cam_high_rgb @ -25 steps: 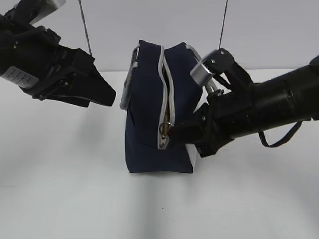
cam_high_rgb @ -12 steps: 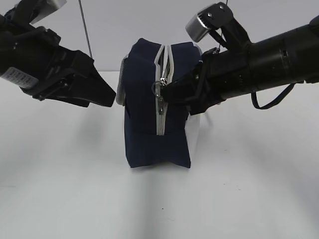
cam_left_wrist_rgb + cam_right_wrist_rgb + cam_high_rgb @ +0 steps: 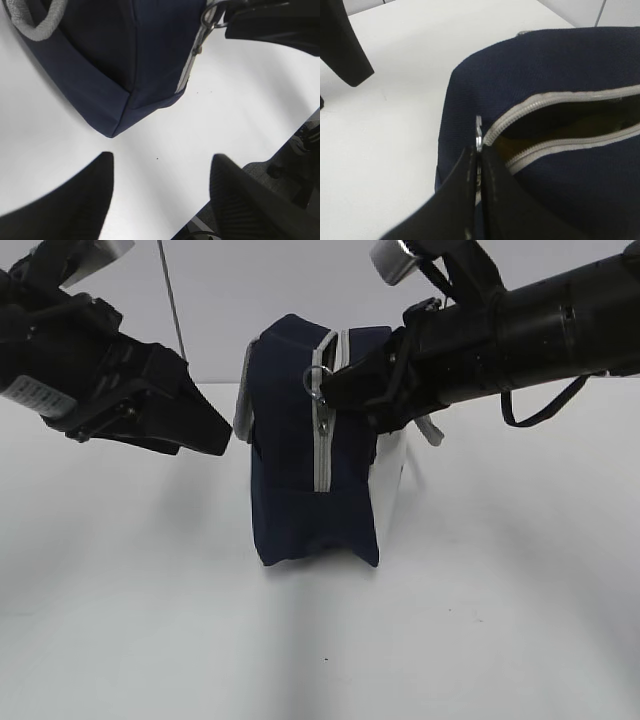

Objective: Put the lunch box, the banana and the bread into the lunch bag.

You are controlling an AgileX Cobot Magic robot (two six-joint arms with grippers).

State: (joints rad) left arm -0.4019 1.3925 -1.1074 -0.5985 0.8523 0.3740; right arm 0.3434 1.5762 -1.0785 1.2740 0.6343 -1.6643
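The boxy navy-blue fabric lunch bag [image 3: 315, 445] stands upright on the white table [image 3: 150, 620], its far side near the table's far edge. The right gripper [image 3: 325, 388] pinches the metal ring pull [image 3: 313, 380] of the grey zipper [image 3: 322, 455] at the bag's top; the zipper gapes open along the top. The left gripper [image 3: 160, 192] hovers with fingers spread above the table, just left of the bag.

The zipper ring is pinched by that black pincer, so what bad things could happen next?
1. The right pincer grips only the thin ring pull, so it might slip out.
2. Nothing steadies the lunch bag: the left pincer hangs open beside it, so pulling could tip or drag the bag.
3. The zipper is open along the top, so it may snag there.
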